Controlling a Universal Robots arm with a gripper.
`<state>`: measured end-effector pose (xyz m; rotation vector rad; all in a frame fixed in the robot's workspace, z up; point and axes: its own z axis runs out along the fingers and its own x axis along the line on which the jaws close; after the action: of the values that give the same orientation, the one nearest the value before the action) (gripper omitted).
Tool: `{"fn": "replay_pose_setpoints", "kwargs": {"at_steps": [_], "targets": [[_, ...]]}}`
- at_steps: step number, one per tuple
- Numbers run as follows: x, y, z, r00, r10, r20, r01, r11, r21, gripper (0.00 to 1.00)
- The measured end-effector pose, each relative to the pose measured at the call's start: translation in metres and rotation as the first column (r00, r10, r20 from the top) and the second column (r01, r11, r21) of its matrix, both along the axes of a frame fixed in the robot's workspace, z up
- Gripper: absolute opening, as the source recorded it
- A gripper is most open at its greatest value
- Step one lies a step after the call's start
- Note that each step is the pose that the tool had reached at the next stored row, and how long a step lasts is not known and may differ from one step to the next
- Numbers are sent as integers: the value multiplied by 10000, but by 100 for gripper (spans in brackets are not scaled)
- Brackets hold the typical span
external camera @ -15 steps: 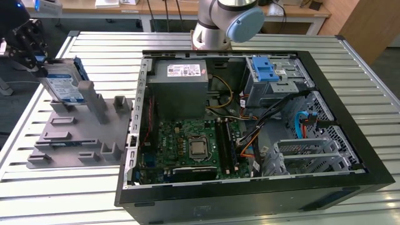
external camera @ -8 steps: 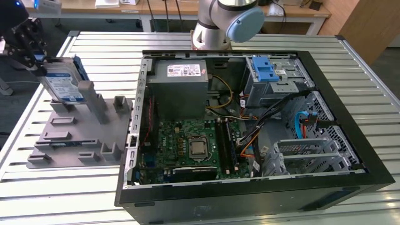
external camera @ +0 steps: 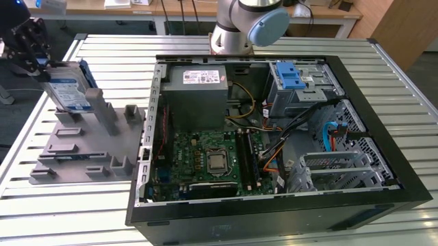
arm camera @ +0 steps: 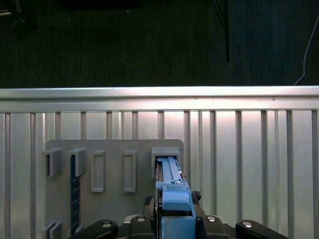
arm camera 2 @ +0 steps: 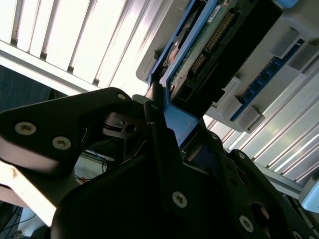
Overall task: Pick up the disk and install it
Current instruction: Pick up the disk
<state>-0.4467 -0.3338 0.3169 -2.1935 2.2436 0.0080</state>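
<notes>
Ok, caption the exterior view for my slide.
Gripper clamped on the upright disk at the grey fixture, beside the open computer case.

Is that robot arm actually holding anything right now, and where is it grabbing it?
The gripper looks clamped on the disk at its upper, blue-railed edge. The disk stands upright in the grey holder.

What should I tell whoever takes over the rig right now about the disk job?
Tool: shut on the top end of the disk.
Disk: upright, slightly tilted, lower end at the grey holder on the exterior view's left, outside the open computer case.
Done: disk gripped.
Left: disk not yet in the case; install not done.
</notes>
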Motion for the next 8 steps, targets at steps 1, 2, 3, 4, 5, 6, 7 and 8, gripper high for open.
{"fn": "replay_pose_setpoints", "kwargs": {"at_steps": [1, 2, 3, 4, 5, 6, 7, 8], "targets": [[0, 0, 4, 10000, 0, 1, 0, 10000, 0, 36], [0, 0, 8, 10000, 0, 1, 0, 10000, 0, 36], [0, 0, 13, 10000, 0, 1, 0, 10000, 0, 36], [0, 0, 19, 10000, 0, 0, 0, 10000, 0, 36], [0, 0, 24, 10000, 0, 0, 0, 10000, 0, 36], [0, 0, 28, 10000, 0, 1, 0, 10000, 0, 36], [0, 0, 33, 10000, 0, 0, 0, 10000, 0, 36], [0, 0, 38, 10000, 0, 1, 0, 10000, 0, 36]]}}
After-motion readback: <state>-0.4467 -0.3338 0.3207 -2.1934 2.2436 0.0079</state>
